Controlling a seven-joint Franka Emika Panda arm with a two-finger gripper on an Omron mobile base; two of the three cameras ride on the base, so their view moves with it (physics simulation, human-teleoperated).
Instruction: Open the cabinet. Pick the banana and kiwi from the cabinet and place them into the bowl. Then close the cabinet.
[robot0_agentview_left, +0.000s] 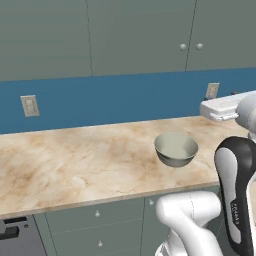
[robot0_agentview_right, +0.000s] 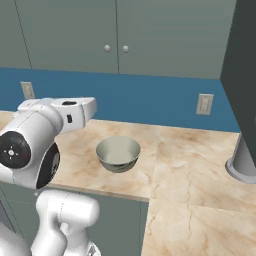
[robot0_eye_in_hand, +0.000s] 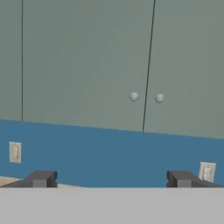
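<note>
Both doors of the cabinet (robot0_agentview_left: 165, 35) were flush shut, the two small white knobs (robot0_eye_in_hand: 134, 96) sitting just either side of the centre seam. The banana and kiwi could not be seen anywhere behind those closed fronts.

Down on the marble counter (robot0_agentview_left: 75, 160) the bowl (robot0_agentview_left: 176, 149) stood upright and empty, pale inside, close to the front edge but with a strip of stone between its base and the lip. To its left in the left base view the countertop ran wide and bare toward the wall outlet (robot0_agentview_left: 29, 106). In the right base view the bowl (robot0_agentview_right: 118, 153) sat just past the arm's big joint, with open marble stretching right to a grey rounded base (robot0_agentview_right: 244, 162) beside a dark tall panel (robot0_agentview_right: 242, 70).

The gripper (robot0_eye_in_hand: 111, 179) was spread wide, the fingertips (robot0_eye_in_hand: 41, 178) far apart at the bottom of the hand view, nothing between them. It faced the cabinet doors squarely, well apart from them, the blue backsplash (robot0_eye_in_hand: 109, 153) between. The white hand (robot0_agentview_right: 67, 114) hung above the counter's near edge, level with the backsplash, left of the bowl in the right base view.
</note>
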